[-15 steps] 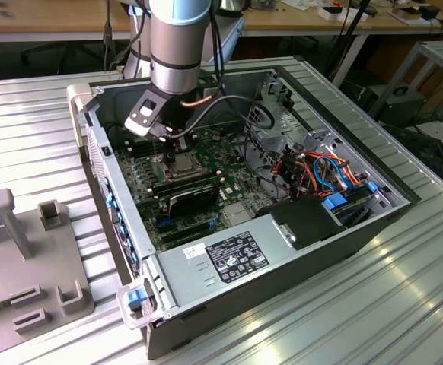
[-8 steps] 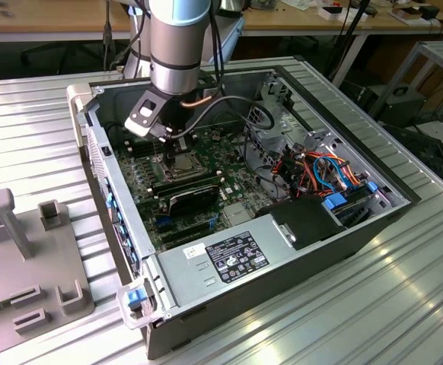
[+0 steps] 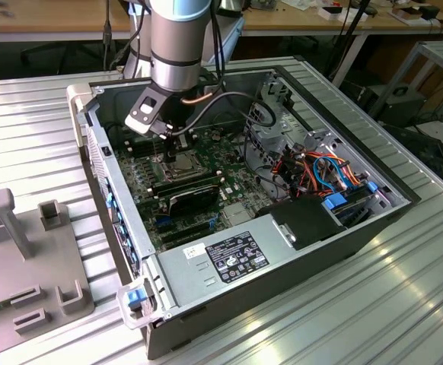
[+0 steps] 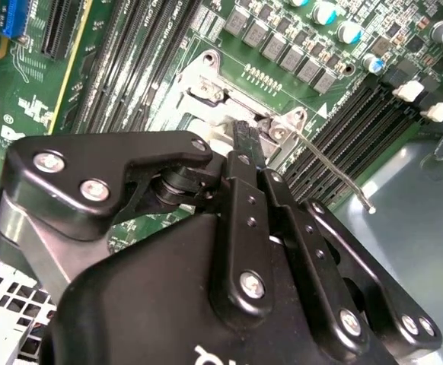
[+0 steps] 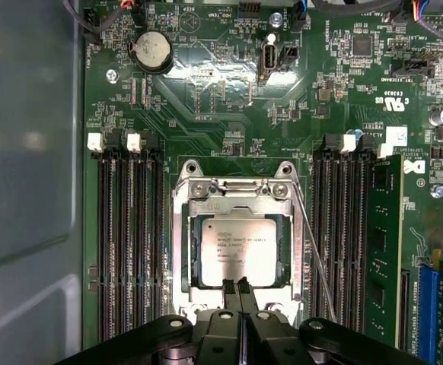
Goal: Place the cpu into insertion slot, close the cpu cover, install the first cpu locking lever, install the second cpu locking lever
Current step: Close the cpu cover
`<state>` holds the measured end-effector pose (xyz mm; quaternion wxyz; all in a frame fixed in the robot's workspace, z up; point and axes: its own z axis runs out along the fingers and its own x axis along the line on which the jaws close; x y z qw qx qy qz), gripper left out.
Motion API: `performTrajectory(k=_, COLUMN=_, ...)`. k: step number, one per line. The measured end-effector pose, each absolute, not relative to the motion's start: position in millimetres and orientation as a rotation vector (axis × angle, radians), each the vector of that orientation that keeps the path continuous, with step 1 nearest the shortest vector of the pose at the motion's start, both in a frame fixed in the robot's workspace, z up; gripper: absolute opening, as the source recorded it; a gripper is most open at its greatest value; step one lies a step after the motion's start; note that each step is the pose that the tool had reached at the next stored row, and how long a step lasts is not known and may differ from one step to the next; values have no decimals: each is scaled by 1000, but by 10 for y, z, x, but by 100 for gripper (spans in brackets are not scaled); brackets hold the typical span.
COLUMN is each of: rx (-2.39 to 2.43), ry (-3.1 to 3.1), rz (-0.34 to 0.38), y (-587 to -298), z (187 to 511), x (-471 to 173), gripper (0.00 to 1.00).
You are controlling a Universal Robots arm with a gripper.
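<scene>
Two steps look done: cpu (image 5: pixel 237 247) seated in the insertion slot (image 5: pixel 194 255), cpu cover (image 5: pixel 237 199) down. Your claw (image 5: pixel 237 285), tips pressed together, sits at the cover's edge; the free locking lever (image 5: pixel 313 251) needs pressing down.

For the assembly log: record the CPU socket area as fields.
cpu: seated flat, metal top showing through the cover's opening
cover: down, framing the cpu
lever: thin wire rod, angled away from the cover over the memory slots; looks unlatched
end effector: fingers together, tips at the cover's edge, holding nothing visible
board: green, inside an open computer case
</scene>
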<state>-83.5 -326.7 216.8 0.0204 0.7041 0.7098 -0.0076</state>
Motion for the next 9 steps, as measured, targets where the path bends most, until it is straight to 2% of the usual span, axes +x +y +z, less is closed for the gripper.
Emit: performTrajectory(k=9, rx=2188, ry=2206, rz=-33, y=-3268, z=2164, x=-609, gripper=11)
